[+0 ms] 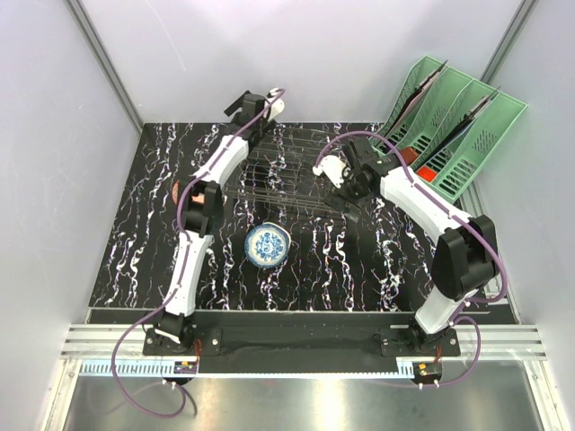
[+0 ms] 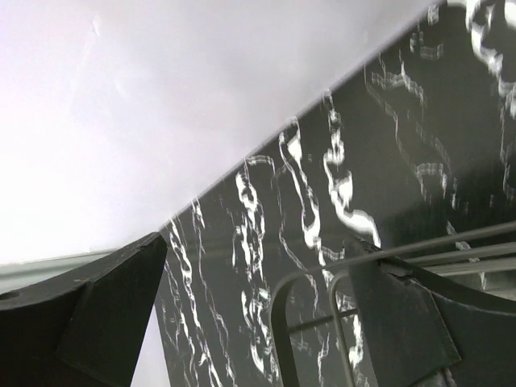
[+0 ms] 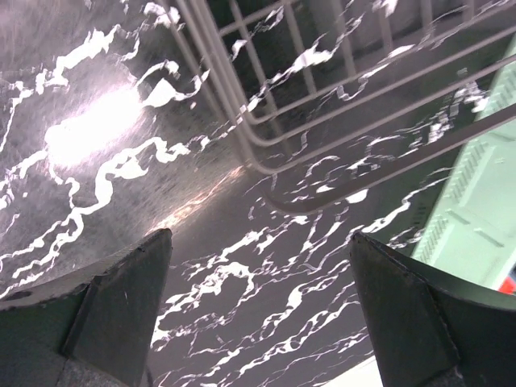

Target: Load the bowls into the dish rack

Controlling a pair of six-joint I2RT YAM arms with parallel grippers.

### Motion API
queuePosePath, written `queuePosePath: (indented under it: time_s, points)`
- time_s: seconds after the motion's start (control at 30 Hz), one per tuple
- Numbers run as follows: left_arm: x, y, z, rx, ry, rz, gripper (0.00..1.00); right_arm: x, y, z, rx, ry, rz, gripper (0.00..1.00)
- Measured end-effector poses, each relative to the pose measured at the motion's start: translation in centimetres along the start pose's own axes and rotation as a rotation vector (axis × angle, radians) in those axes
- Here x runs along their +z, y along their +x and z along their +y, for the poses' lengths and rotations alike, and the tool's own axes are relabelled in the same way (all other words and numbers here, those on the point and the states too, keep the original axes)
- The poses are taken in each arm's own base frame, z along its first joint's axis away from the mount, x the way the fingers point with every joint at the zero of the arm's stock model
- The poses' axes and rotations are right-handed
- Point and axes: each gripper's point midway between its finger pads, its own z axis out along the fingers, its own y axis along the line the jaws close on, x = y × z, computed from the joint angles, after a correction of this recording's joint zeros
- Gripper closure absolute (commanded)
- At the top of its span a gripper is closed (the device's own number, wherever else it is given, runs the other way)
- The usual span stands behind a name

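Observation:
One bowl [image 1: 267, 244], white with a blue floral pattern, stands upright on the black marbled table in front of the dish rack [image 1: 278, 172], a thin grey wire basket at mid-table that holds nothing. My left gripper [image 1: 248, 111] hangs open over the rack's back-left corner. In the left wrist view the left gripper [image 2: 258, 242] holds nothing, and a rounded corner of the rack's wire [image 2: 300, 284] lies below, between its fingers. My right gripper [image 1: 346, 190] stands open at the rack's right end. The right wrist view shows the right gripper [image 3: 260, 235] above bare table, with the rack [image 3: 322, 105] just ahead.
A mint-green slotted organizer [image 1: 454, 130] with dark flat items stands at the back right, its side [image 3: 476, 201] close to my right gripper. A small reddish thing [image 1: 175, 191] peeks out left of the left arm. Pale walls close in the back and both sides.

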Motion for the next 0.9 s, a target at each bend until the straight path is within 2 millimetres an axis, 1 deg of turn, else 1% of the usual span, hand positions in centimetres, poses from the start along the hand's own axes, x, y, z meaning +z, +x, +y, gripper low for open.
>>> queuePosePath:
  time_s: [0.07, 0.13, 0.2, 0.27, 0.3, 0.37, 0.4, 0.47, 0.57, 0.63, 0.7, 0.8, 0.87, 0.9]
  points:
    - [0.2, -0.7, -0.2, 0.0, -0.031, -0.011, 0.01, -0.4, -0.6, -0.5, -0.001, 0.019, -0.012, 0.0]
    - [0.2, -0.8, -0.4, -0.01, -0.049, -0.012, 0.01, -0.8, -1.5, -1.4, 0.004, 0.058, -0.038, 0.0]
    - [-0.4, -1.0, -0.9, -0.025, -0.048, -0.02, 0.01, -1.2, -2.4, -2.3, 0.013, 0.096, -0.065, 0.0]
    - [-1.7, -0.4, -0.8, -0.051, -0.041, -0.013, 0.01, -1.8, -3.4, -3.5, 0.035, 0.145, -0.095, 0.0]
    - [-2.4, -0.2, -0.4, -0.064, -0.039, -0.009, 0.01, -2.2, -3.9, -4.1, 0.044, 0.169, -0.11, 0.0]
    - [-4.4, 0.2, 1.1, -0.096, -0.043, 0.0, 0.01, -3.3, -5.8, -6.6, 0.073, 0.257, -0.162, 0.0]
    - [-5.2, 0.2, 1.9, -0.11, -0.051, -0.003, 0.01, -3.4, -6.0, -7.0, 0.078, 0.272, -0.169, 0.0]
    - [-7.6, 0.0, 3.9, -0.139, -0.066, -0.013, 0.01, -3.6, -7.1, -9.1, 0.097, 0.33, -0.19, 0.0]
    - [-11.7, -0.5, 7.5, -0.183, -0.102, -0.047, 0.01, -2.1, -7.9, -11.2, 0.119, 0.374, -0.186, 0.0]
    - [-14.2, -1.0, 9.2, -0.208, -0.116, -0.074, 0.01, -0.4, -7.6, -11.8, 0.128, 0.379, -0.159, 0.0]
    - [-16.7, -1.1, 10.4, -0.22, -0.118, -0.093, 0.01, 1.4, -7.1, -11.8, 0.13, 0.365, -0.126, 0.0]
    - [-19.6, 0.0, 10.6, -0.212, -0.102, -0.092, 0.01, 3.6, -6.2, -11.4, 0.131, 0.339, -0.082, 0.0]
    - [-20.6, 1.3, 9.8, -0.192, -0.079, -0.069, 0.01, 4.1, -6.0, -11.3, 0.132, 0.333, -0.073, 0.0]
    - [-20.8, 2.1, 9.3, -0.179, -0.064, -0.051, 0.01, 4.1, -6.0, -11.3, 0.132, 0.334, -0.074, 0.0]
